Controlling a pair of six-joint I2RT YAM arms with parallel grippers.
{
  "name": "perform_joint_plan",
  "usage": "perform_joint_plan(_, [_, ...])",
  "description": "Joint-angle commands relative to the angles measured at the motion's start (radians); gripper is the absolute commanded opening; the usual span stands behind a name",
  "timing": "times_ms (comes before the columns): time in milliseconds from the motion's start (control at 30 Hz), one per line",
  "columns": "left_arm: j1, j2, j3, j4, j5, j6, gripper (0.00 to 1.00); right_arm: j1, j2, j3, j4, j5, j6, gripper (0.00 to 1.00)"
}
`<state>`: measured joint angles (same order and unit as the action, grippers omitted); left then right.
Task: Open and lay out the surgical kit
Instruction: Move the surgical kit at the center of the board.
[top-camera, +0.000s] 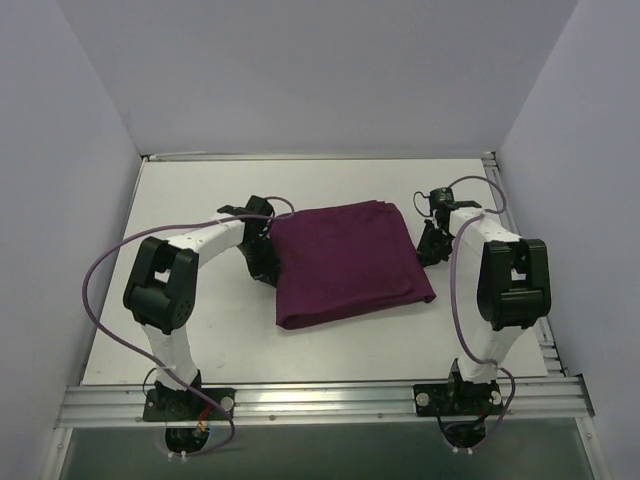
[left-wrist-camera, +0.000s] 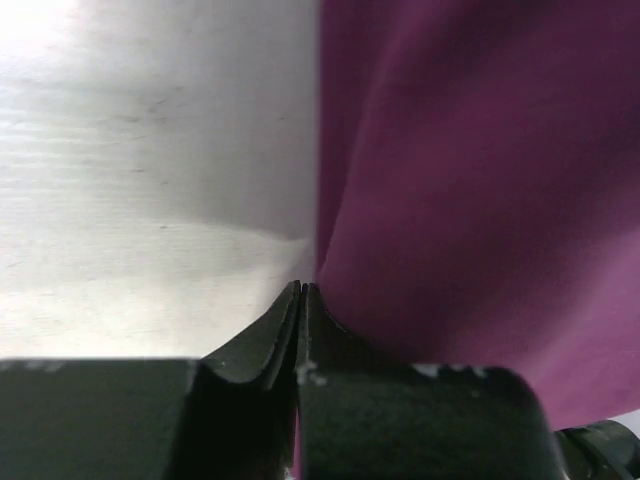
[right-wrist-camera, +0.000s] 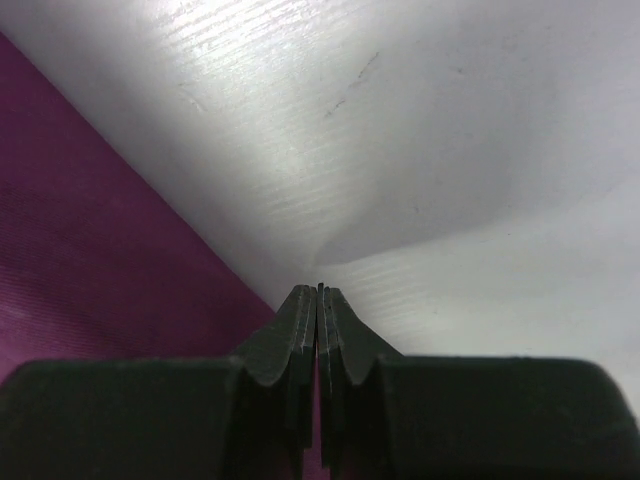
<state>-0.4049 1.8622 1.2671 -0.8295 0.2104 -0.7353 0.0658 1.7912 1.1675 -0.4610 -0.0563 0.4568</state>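
The dark purple cloth wrap (top-camera: 345, 260) lies folded in a flat rectangle in the middle of the white table (top-camera: 200, 200). The wire-mesh tray and the metal instruments are hidden. My left gripper (top-camera: 266, 262) sits low at the wrap's left edge. Its jaws are shut (left-wrist-camera: 302, 288), with a sliver of purple cloth (left-wrist-camera: 480, 200) between the fingers. My right gripper (top-camera: 428, 250) sits low at the wrap's right edge. It is shut too (right-wrist-camera: 319, 290), with purple cloth (right-wrist-camera: 90, 260) showing between its fingers.
White walls enclose the table on the left, back and right. A metal rail (top-camera: 320, 400) runs along the near edge, carrying both arm bases. Purple cables (top-camera: 100, 270) loop beside each arm.
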Motion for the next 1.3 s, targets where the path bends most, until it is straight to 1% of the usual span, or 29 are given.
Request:
perform_joint_plan(0, [-0.002, 0.028, 0.095, -0.02, 0.027, -0.027, 0.05, 0.022, -0.021, -0.029, 0.011, -0.082, -0.026, 0.0])
perform_joint_plan(133, [0.012, 0.083, 0.176, -0.057, 0.009, -0.019, 0.05, 0.046, 0.003, -0.014, 0.053, -0.155, -0.012, 0.0])
perform_joint_plan(333, [0.067, 0.166, 0.293, -0.088, 0.024, -0.01, 0.05, 0.097, 0.111, 0.093, 0.048, -0.206, -0.004, 0.0])
perform_joint_plan(433, [0.095, 0.212, 0.398, -0.106, 0.024, 0.005, 0.05, 0.104, 0.148, 0.144, 0.05, -0.221, 0.008, 0.0])
perform_joint_plan(533, [0.109, 0.271, 0.469, -0.129, 0.03, 0.023, 0.05, 0.108, 0.191, 0.207, 0.042, -0.224, 0.014, 0.0])
perform_joint_plan(667, [0.12, 0.348, 0.624, -0.177, 0.03, 0.036, 0.05, 0.115, 0.253, 0.293, 0.025, -0.238, 0.011, 0.0])
perform_joint_plan(800, [0.139, 0.403, 0.699, -0.212, 0.03, 0.039, 0.05, 0.12, 0.318, 0.394, 0.001, -0.22, -0.001, 0.0])
perform_joint_plan(967, [0.17, 0.416, 0.713, -0.211, 0.027, 0.042, 0.07, 0.12, 0.41, 0.527, -0.044, -0.209, -0.02, 0.0])
perform_joint_plan(1000, [0.184, 0.42, 0.715, -0.217, 0.023, 0.045, 0.09, 0.12, 0.424, 0.54, -0.048, -0.211, -0.021, 0.0])
perform_joint_plan(1033, [0.19, 0.42, 0.721, -0.221, 0.02, 0.048, 0.13, 0.12, 0.428, 0.549, -0.059, -0.212, -0.021, 0.0])
perform_joint_plan(1067, [0.196, 0.42, 0.729, -0.233, -0.002, 0.053, 0.36, 0.118, 0.428, 0.555, -0.062, -0.212, -0.02, 0.0])
perform_joint_plan(1100, [0.202, 0.419, 0.739, -0.262, -0.022, 0.062, 0.51, 0.118, 0.416, 0.554, -0.062, -0.212, -0.02, 0.02])
perform_joint_plan(1133, [0.218, 0.411, 0.758, -0.275, -0.044, 0.068, 0.57, 0.118, 0.407, 0.549, -0.064, -0.211, -0.02, 0.05])
perform_joint_plan(1167, [0.227, 0.402, 0.764, -0.284, -0.089, 0.076, 0.67, 0.118, 0.396, 0.544, -0.064, -0.209, -0.018, 0.1])
perform_joint_plan(1200, [0.233, 0.373, 0.772, -0.301, -0.117, 0.089, 0.71, 0.117, 0.37, 0.531, -0.065, -0.206, -0.018, 0.2])
perform_joint_plan(1267, [0.253, 0.336, 0.802, -0.324, -0.207, 0.1, 0.78, 0.112, 0.334, 0.515, -0.068, -0.186, -0.018, 0.34])
